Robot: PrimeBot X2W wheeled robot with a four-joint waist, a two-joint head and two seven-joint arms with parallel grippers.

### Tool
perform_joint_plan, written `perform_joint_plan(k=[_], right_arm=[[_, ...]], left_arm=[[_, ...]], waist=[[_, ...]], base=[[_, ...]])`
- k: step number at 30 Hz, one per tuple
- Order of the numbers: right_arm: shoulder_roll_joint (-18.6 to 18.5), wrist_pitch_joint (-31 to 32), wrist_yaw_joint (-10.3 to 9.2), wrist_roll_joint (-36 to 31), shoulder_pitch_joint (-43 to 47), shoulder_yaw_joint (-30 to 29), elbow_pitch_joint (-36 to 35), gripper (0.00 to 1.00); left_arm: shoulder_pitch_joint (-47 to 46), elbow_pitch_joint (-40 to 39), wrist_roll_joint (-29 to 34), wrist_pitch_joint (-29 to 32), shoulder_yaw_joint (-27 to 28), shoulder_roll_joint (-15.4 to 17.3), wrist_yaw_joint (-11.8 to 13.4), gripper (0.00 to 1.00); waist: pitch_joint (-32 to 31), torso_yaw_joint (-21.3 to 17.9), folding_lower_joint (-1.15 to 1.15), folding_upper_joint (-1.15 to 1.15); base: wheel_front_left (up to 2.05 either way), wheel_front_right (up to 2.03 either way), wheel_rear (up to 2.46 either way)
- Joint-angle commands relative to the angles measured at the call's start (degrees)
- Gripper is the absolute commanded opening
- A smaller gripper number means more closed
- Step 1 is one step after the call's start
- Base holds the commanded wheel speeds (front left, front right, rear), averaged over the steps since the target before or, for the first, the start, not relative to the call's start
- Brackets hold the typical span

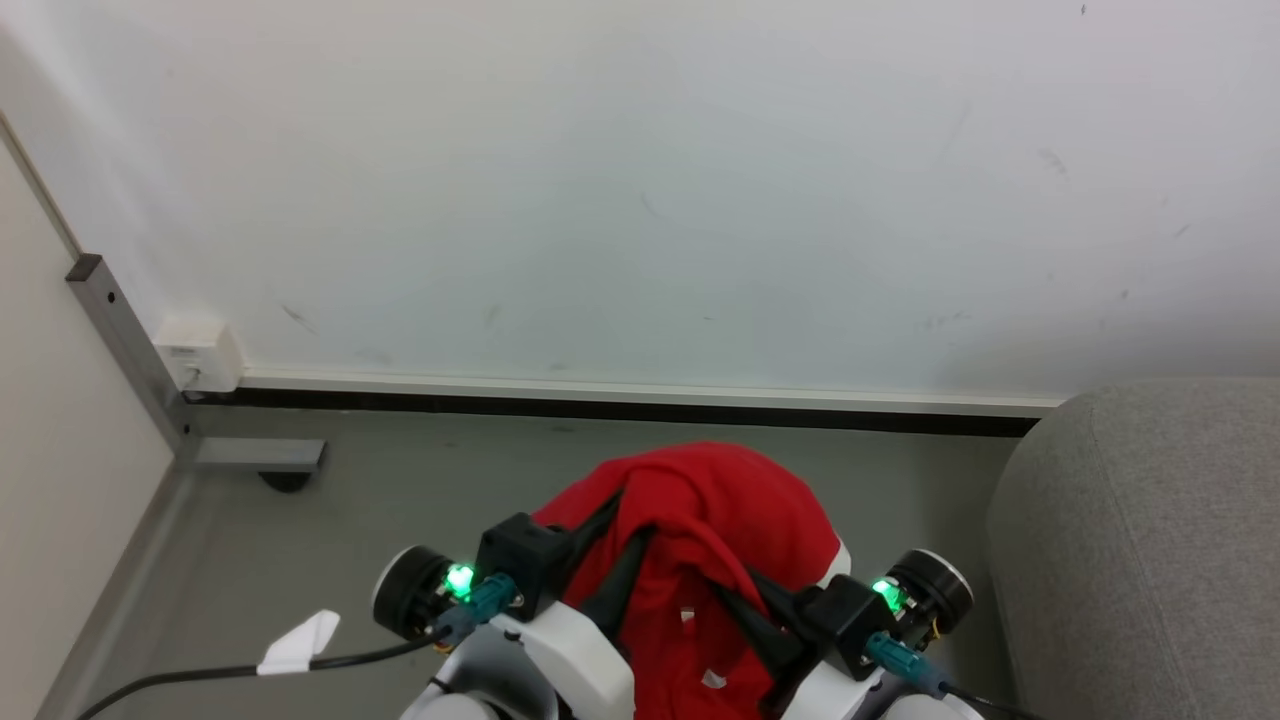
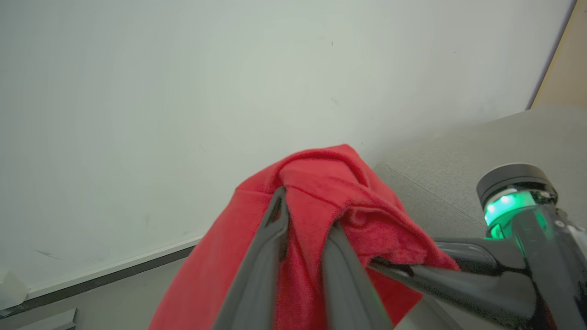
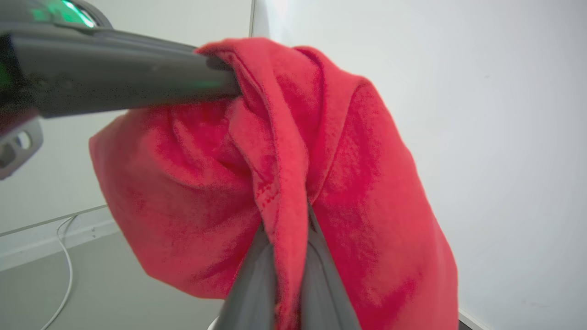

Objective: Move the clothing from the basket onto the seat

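A pale wall (image 1: pixel 640 180) takes the far part of the scene, and the grey floor (image 1: pixel 450 470) lies below it. The seat (image 1: pixel 1150 540) stands at the right, and its rounded grey edge is bare where it can be seen. The clothing (image 1: pixel 700 510), one bunch of red fabric, hangs in the air above the floor, in front of the robot and to the left of the seat. It is near the seat but apart from it. The left gripper (image 2: pixel 305 215) has its two fingers drawn close on a thick fold near the top of the bunch. The right gripper (image 3: pixel 289 238) pinches another fold beside it, with its fingers almost together around the fabric. The garment is carried by both and falls loose below them. In my judgement the lifting part is done for this piece, and the carrying to the right and the laying down are not yet done. Whether more garments wait in the basket, I cannot tell from these views. On the left, a small white socket box (image 1: pixel 200 352) sits at the foot of the wall. Nearer, a black cable (image 1: pixel 180 678) with a white tag runs from the left gripper's wrist.
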Motion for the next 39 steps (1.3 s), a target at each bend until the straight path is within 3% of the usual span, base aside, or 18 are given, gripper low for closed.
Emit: perform_joint_plan(k=[1, 2, 13, 30, 39], right_arm=[[-0.1, -0.6, -0.13, 0.3, -1.2, -0.6, 0.2, 0.0], [-0.1, -0.8, -0.13, 0.3, -1.4, -1.2, 0.3, 0.0], [-0.1, -1.7, -0.13, -3.0, -4.6, -7.5, 2.2, 0.0], [-0.1, -1.9, -0.13, -12.6, -4.9, -22.3, 0.5, 0.0], [0.0, -0.2, -0.13, -17.0, -3.1, -30.0, -4.0, 0.0]], left_arm=[[0.3, 0.2, -0.4, 0.3, -0.2, 0.5, -0.2, 0.89], [0.4, 0.2, -0.5, 0.2, -0.3, 0.5, -0.2, 1.0], [1.9, 0.0, -1.3, -0.2, -0.9, 0.4, 0.4, 1.0], [2.2, -1.0, -2.6, -2.6, -1.5, -0.9, 1.2, 1.0], [0.6, -1.4, -2.3, -2.6, -2.8, -1.4, 0.8, 1.0]], waist=[[0.0, -0.1, 0.0, 0.0], [0.1, -0.2, 0.0, 0.0], [1.3, -5.8, 0.0, 0.0], [4.4, -25.9, 0.0, 0.0], [7.8, -31.2, 0.0, 0.0]], base=[[0.0, 0.0, 0.0], [0.0, 0.0, 0.0], [0.0, 0.0, 0.0], [0.0, 0.0, 0.0], [0.0, 0.0, 0.0]])
